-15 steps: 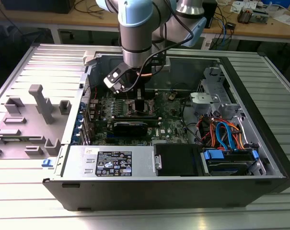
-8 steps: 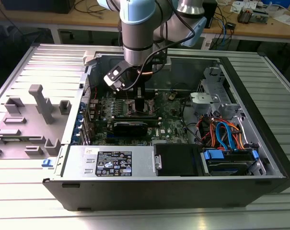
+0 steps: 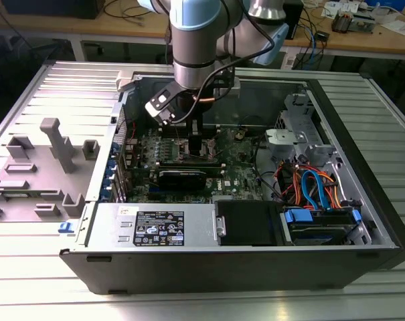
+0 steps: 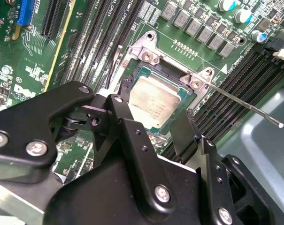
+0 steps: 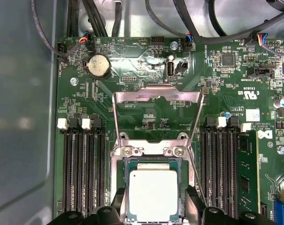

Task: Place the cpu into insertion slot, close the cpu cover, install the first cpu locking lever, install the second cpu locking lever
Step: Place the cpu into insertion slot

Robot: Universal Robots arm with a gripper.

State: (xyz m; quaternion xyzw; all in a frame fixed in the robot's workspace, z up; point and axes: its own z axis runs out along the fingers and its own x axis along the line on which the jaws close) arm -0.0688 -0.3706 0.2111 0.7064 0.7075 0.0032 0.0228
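Note:
The cpu (image 5: 153,194) (image 4: 153,101), a flat silver-grey square, lies in the insertion slot (image 5: 126,180), whose dark rim shows around it. The cpu cover (image 5: 156,96), a thin silver frame, stands swung open on its hinge beyond the slot. One thin locking lever (image 4: 245,101) sticks up and away from the slot's corner; a second lever (image 4: 114,65) rises along the opposite side. My gripper (image 5: 155,202) (image 4: 152,115) (image 3: 195,144) hangs low over the slot and is open, with a black finger (image 5: 191,199) on either side of the chip and a small gap to each edge.
Long black memory slots (image 5: 80,168) run on both sides of the socket. A black expansion card (image 3: 182,177) lies across the board toward the case's near wall. Cables and a drive cage (image 3: 316,194) fill the exterior view's right. A grey fixture plate (image 3: 48,160) sits outside the case.

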